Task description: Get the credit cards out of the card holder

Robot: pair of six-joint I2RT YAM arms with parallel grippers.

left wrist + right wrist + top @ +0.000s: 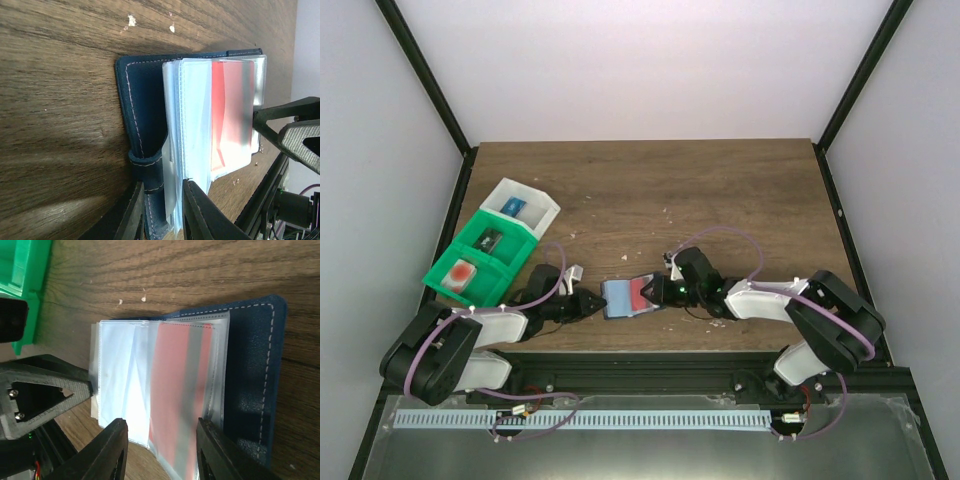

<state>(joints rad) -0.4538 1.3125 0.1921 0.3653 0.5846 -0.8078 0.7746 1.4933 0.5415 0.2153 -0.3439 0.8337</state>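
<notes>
While left fingers clamp the card holder, spread open left-to-right, right fingers stand apart.

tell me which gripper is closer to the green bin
Left. The left gripper sits just right of the green bin, at the left edge of the card holder; the right gripper is at its opposite edge.

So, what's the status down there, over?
Left gripper clamped on the blue-grey folding card holder's edge. Right gripper open over its clear plastic sleeves. Red credit card not yet out. Nothing in the way.
</notes>
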